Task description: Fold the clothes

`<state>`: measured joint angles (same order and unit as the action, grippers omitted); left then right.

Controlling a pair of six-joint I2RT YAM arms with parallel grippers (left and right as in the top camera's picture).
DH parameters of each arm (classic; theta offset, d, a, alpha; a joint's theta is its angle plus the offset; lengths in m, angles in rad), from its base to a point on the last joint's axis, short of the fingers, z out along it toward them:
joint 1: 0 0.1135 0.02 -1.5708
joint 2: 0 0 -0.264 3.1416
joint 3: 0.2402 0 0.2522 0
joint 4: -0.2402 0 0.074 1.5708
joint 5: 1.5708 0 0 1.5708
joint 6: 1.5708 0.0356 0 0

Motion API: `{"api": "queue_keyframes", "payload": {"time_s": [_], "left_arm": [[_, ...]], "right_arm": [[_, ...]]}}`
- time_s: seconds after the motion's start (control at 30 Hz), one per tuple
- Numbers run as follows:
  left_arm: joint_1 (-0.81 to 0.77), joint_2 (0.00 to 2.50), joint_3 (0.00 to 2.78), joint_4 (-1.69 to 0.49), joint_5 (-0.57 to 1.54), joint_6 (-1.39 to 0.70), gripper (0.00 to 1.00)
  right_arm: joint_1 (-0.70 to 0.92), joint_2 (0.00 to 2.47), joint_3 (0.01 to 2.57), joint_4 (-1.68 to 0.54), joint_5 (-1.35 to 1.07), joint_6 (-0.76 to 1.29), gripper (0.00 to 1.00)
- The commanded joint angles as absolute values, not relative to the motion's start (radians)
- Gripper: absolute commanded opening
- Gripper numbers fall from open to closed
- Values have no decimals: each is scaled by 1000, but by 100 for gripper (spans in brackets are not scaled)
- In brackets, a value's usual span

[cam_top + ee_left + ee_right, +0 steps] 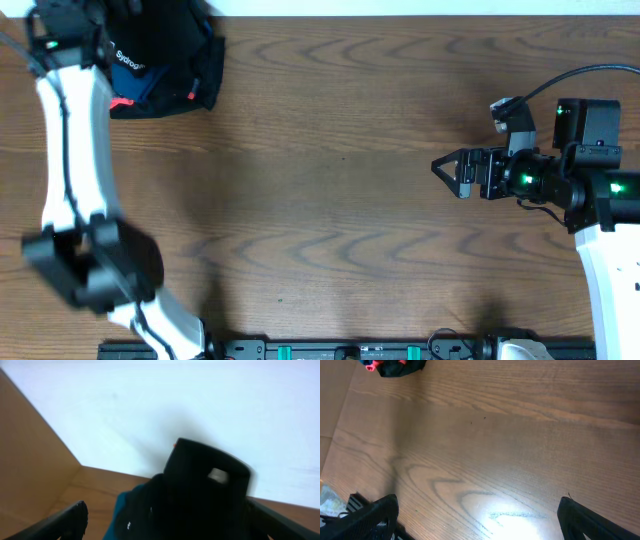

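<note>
Left gripper [177, 522]: jaws apart, over the clothes [175, 40].
Right gripper [445, 168]: jaws apart, well right of the clothes.
Grasp: we should pinch black fabric only.

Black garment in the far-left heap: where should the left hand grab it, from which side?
Likely the raised black fabric on top of the clothes, coming straight down with the open left hand. It's bunched against the wall with no flat edge showing, and a blue garment shows at the near edge, so avoid that side.
</note>
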<state>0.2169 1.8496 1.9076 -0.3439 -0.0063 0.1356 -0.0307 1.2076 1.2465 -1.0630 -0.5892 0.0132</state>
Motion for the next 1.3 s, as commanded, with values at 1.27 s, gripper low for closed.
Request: {"api": "queue_keyframes", "payload": {"time_s": [1.27], "left_arm": [[-222,929,1682,-1305,165,-114,98]], "right_arm": [[-38,1072,1256,-1200,-545,-24,99]]}}
